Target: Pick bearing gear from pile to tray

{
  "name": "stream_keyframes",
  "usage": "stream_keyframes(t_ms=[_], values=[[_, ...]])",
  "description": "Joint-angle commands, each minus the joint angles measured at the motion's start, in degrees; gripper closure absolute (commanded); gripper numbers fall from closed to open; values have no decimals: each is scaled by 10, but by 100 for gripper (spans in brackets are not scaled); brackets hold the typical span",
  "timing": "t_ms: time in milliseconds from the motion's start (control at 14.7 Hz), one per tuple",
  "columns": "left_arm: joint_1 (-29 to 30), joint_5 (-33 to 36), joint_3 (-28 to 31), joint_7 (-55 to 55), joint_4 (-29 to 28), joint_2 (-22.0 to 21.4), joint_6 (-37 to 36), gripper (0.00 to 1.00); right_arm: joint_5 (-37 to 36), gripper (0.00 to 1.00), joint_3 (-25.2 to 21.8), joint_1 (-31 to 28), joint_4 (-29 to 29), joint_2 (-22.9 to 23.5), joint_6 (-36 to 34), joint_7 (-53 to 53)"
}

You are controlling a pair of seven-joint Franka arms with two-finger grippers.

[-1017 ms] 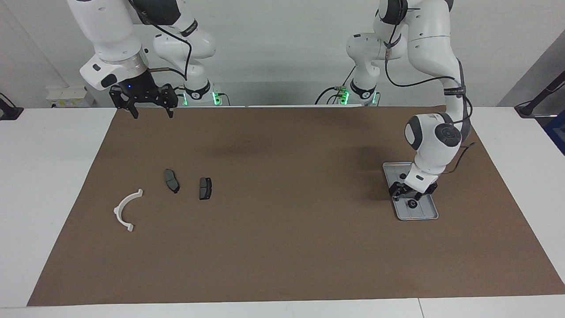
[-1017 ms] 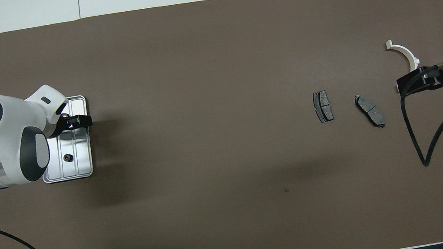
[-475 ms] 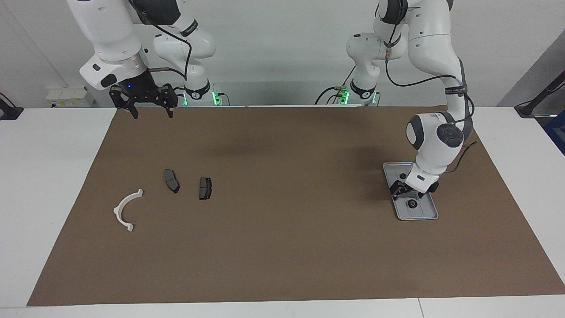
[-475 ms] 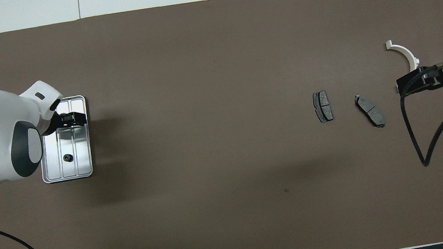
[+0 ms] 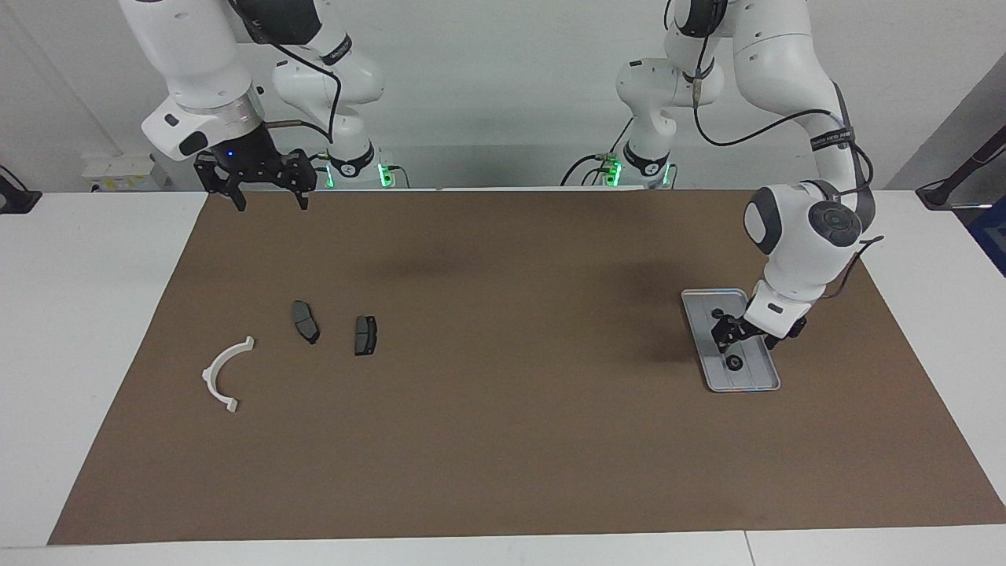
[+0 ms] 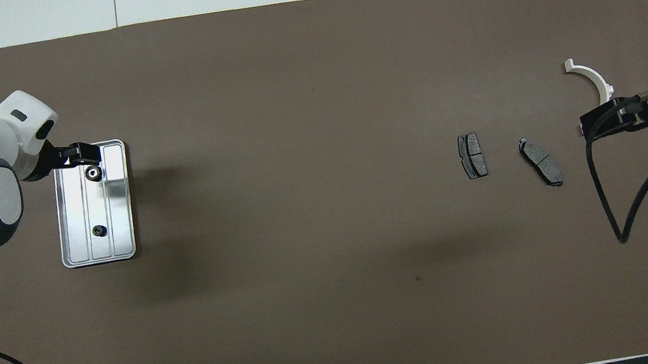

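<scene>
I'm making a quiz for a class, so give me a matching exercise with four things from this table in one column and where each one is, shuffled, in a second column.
Things:
1. tray
2. white half-ring
3. left gripper
4. right gripper

Places:
A. raised over the mat at the right arm's end, waiting
B. flat on the mat at the left arm's end of the table
C. over the tray
D. on the mat at the right arm's end, beside two dark brake pads

Pairs: 1-B, 2-D, 3-C, 4-A
</scene>
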Motion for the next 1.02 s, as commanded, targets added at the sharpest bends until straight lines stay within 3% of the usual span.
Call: stream_keyframes(t_ms=[0, 203, 610, 814, 950], values=[[1, -2, 2, -4, 15, -37, -41, 0, 18, 0, -1, -5, -4, -3, 6, -11], [6, -2, 5, -8, 41, -90, -106, 0, 18, 0, -1, -4, -4, -3, 6, -11], [3, -1, 3, -67, 2, -254, -240, 0, 18, 0, -1, -4, -4, -3, 6, -11], [3, 1, 3, -22, 9, -252, -249, 0, 18, 0, -1, -5, -4, -3, 7, -11], [3, 2, 3, -19, 33, -226, -285, 5, 18, 0, -1, -4, -5, -3, 7, -11]])
